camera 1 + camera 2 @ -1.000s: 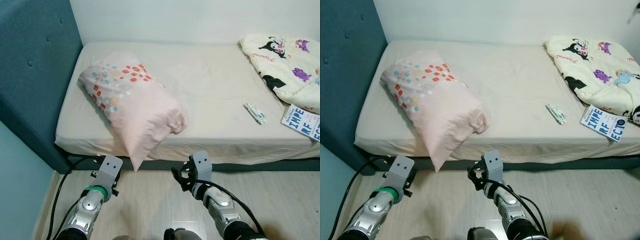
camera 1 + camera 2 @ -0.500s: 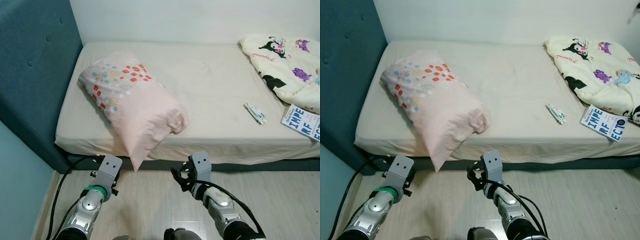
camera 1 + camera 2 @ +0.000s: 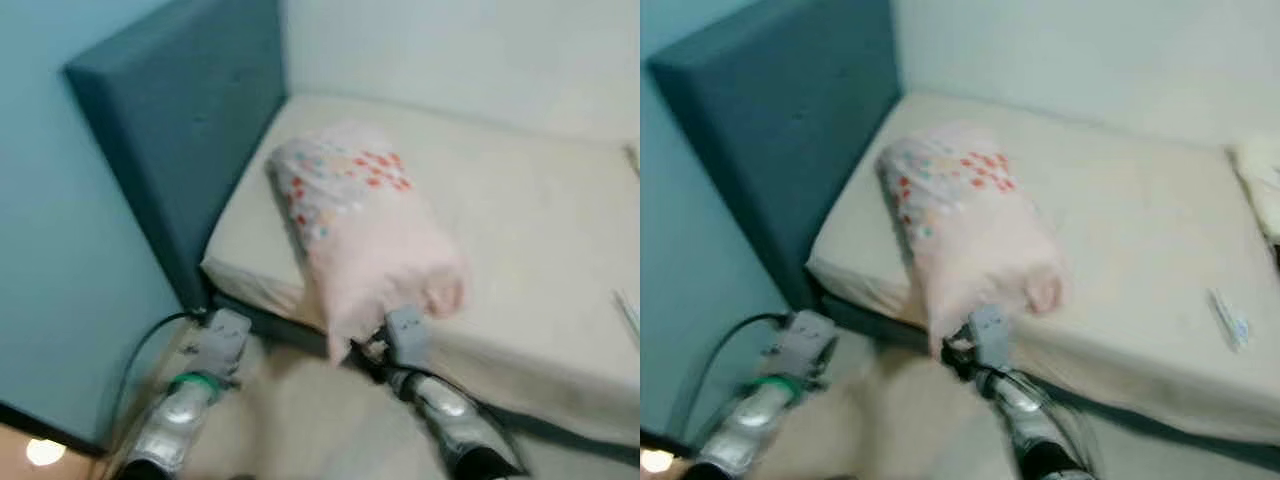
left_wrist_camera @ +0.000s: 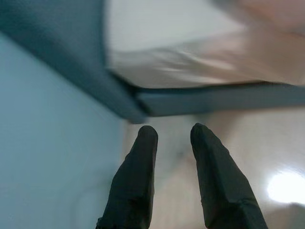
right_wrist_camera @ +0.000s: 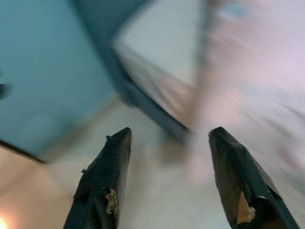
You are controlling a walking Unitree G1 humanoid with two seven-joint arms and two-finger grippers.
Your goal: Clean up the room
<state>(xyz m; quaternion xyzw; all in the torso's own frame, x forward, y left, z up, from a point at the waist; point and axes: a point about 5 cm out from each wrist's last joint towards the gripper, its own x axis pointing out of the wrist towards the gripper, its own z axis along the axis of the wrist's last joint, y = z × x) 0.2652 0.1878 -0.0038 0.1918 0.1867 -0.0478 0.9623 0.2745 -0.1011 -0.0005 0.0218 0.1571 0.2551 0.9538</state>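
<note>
The views are blurred. A pink pillow (image 3: 365, 230) with a coloured dot pattern lies on the beige bed (image 3: 530, 220), its lower corner hanging over the front edge. My left gripper (image 4: 174, 133) is low over the wooden floor near the bed's corner, its fingers a little apart with nothing between them. My right gripper (image 5: 169, 136) is wide open and empty, just below the pillow's overhanging corner. In the eye views both arms show low in front of the bed: the left (image 3: 222, 325), the right (image 3: 400, 325).
A dark teal headboard (image 3: 180, 140) stands at the bed's left end against a light teal wall (image 3: 60, 250). A black cable (image 3: 140, 345) loops from the left gripper back along the left arm. A small white item (image 3: 1230, 322) lies on the bed to the right, with a patterned blanket's edge (image 3: 1260, 180) beyond it.
The whole picture has swung and blurred, so the camera has turned left: headboard and wall now take up more of it, blanket and book have slid out right. The arms stay low.
</note>
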